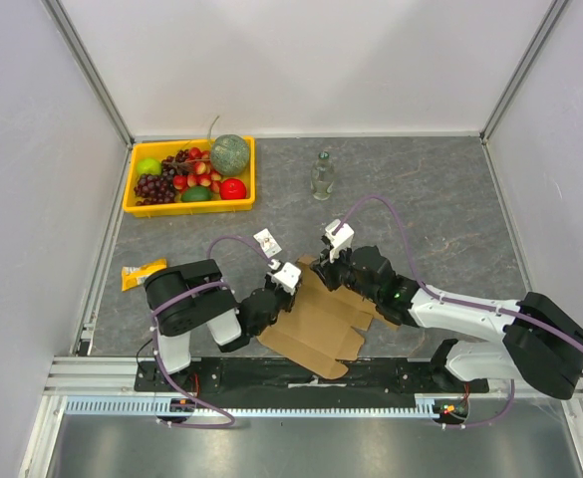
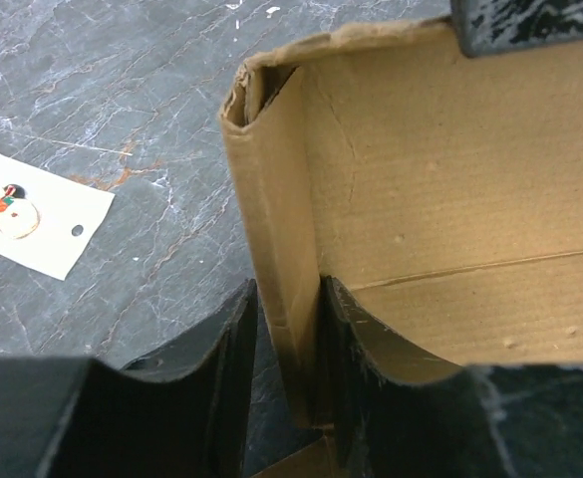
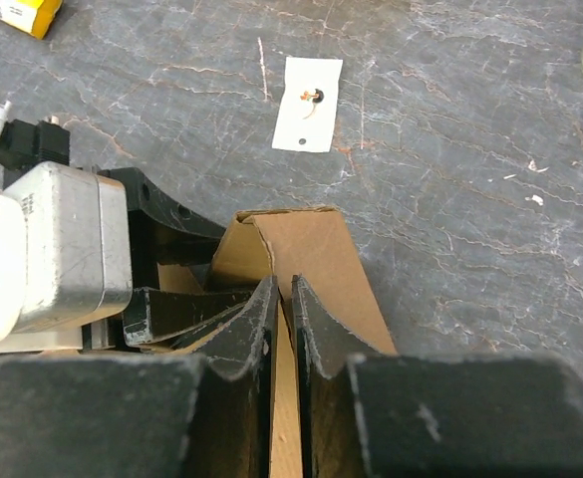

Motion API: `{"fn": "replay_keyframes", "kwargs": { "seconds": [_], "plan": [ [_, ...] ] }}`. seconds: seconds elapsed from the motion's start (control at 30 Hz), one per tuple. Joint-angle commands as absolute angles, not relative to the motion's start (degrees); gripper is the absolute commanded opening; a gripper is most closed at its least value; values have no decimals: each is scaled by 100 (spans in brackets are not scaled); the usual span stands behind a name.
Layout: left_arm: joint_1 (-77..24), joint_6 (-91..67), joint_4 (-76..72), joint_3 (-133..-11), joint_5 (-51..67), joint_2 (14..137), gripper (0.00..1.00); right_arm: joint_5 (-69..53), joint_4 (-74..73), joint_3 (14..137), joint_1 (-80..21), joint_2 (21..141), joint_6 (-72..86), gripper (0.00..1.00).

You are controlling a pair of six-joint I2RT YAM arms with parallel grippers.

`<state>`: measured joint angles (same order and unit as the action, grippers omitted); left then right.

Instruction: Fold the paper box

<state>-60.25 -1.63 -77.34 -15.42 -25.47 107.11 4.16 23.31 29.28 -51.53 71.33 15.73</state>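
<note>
Folding is partway done: the paper box (image 1: pixel 316 324) lies at the 6 o'clock edge of the table (image 1: pixel 421 199), between my two arm bases. Its near part is flat and its far end is raised. I judge the step in hand to be standing up and creasing the walls at the far corner, around 12 o'clock on the box.

My left gripper (image 2: pixel 289 383) straddles an upright, doubled side wall. One finger (image 2: pixel 233 378) sits just off the outer face and the other on the inner face. They are opening, with a gap at the outer finger, so I don't read this as a grasp on that wall. The wall's top corner, at 12 o'clock in the left wrist view, looks crumpled rather than square.

My right gripper (image 3: pixel 283 324) is nearly closed, pinching a thin cardboard panel edge-on, with the left gripper's housing just beside it at 9 o'clock.

A small white card (image 3: pixel 309 105) lies on the table beyond the box at 12 o'clock, apart from it.

Next, I judge, the upright wall needs a firm crease and the adjoining panel tucked in, while one grip steadies the corner against springing back.
</note>
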Motion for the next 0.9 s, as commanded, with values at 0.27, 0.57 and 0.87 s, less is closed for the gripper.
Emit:
{"fn": "replay_keyframes", "kwargs": {
  "seconds": [0.27,0.57,0.87],
  "plan": [
    [-6100,-281,-8763,-1310,-2734,10644,41,193,2628,2777,-5238,7145,1872,14],
    [-6100,-588,-9157,-976,-2681,10494,52,193,2531,2751,-5344,7128,1855,13],
    [-6108,-993,-9483,-730,-2426,10371,63,290,2461,2628,-5519,7014,1837,11]
  ]
}}
